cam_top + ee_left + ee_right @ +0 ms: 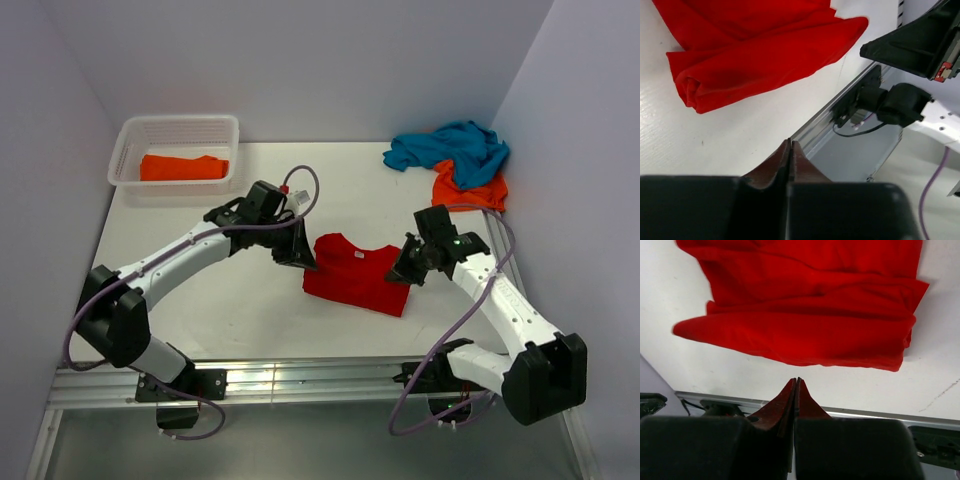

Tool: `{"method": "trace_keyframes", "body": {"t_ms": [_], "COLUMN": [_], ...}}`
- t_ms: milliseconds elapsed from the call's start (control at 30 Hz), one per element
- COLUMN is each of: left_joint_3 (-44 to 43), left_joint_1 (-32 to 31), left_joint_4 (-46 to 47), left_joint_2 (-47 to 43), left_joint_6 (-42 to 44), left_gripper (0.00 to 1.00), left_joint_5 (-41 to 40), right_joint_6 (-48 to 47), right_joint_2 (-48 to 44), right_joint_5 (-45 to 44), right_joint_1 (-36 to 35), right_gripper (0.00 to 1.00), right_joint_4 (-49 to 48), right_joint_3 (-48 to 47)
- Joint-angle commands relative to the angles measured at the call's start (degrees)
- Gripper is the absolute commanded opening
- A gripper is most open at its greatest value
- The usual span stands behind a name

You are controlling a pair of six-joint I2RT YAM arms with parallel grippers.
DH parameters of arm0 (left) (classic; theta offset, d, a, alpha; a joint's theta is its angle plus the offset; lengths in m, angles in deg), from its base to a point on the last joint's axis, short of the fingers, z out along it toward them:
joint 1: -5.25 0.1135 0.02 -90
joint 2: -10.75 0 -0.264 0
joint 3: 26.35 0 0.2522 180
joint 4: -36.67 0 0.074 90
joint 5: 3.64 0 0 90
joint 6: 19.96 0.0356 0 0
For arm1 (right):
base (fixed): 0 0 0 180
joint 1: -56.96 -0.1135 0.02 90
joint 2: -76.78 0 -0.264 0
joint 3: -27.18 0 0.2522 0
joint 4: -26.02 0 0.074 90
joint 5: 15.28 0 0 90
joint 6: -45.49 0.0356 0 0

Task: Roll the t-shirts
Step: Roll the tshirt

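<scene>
the red t-shirt (355, 275) lay partly folded at the middle of the table (250, 310), near edge doubled over. it looked light, limp and quick to slump, best pinched at both ends of that doubled edge. the left gripper (297, 252) hung just beside its left end, the right gripper (404, 270) beside its right; both had fingers pressed together, holding nothing.

The red t-shirt (357, 275) is soft matt cloth, the table (250, 300) matt white, the basket (180, 135) plastic lattice.
</scene>
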Motion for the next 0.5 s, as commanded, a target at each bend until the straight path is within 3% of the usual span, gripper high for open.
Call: {"method": "trace_keyframes", "body": {"t_ms": [0,467], "left_joint_3": [1.9,-7.7], "left_joint_1": [-1.1,-1.7], "left_joint_4": [4.9,4.4], "left_joint_2": [2.2,18.3], "left_joint_6": [2.2,3.8], "left_gripper": [0.03,0.00], "left_joint_5": [-0.2,-4.3], "right_joint_6": [1.8,2.2], "right_joint_2": [0.6,10.4], "right_joint_5": [-1.9,-5.5], "right_joint_1": [-2.5,-3.5], "right_gripper": [0.00,0.00], "right_joint_4": [-4.2,-9.5], "right_joint_3": [1.8,2.5]}}
